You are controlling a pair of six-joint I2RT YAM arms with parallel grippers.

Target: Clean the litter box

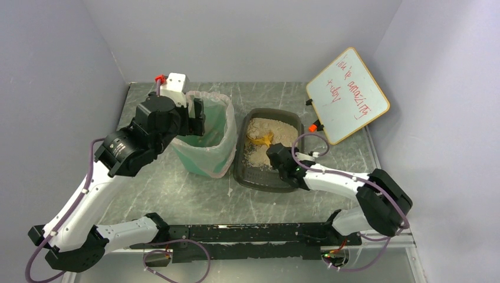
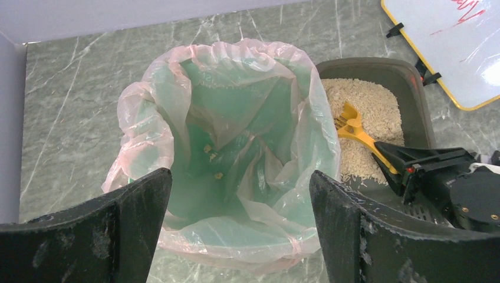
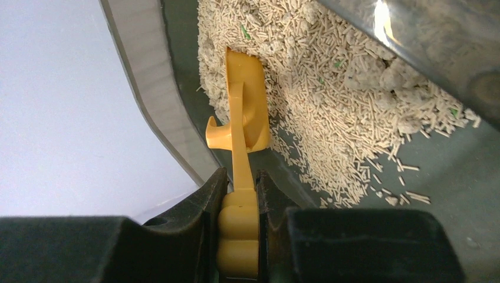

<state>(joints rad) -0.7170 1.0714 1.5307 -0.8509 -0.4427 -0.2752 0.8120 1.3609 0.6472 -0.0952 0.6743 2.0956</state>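
Observation:
The dark grey litter box point(image 1: 242, 171) lies mid-table with beige pellet litter point(image 1: 272, 131) heaped at its far end; it also shows in the left wrist view point(image 2: 413, 88) and the right wrist view point(image 3: 460, 171). My right gripper point(image 1: 276, 154) point(image 3: 239, 194) is shut on the handle of the orange scoop point(image 3: 243, 112), whose head is dug into the litter point(image 3: 330, 88). The scoop also shows in the top view point(image 1: 263, 140) and the left wrist view point(image 2: 354, 127). My left gripper point(image 2: 242, 194) is open and empty, hovering above the near rim of the green bin point(image 1: 207, 132).
The green bin's clear bag liner point(image 2: 236, 118) holds a few small clumps at its bottom. A whiteboard point(image 1: 348, 94) with red writing leans at the back right. Grey walls enclose the marbled table point(image 1: 177, 194) on three sides.

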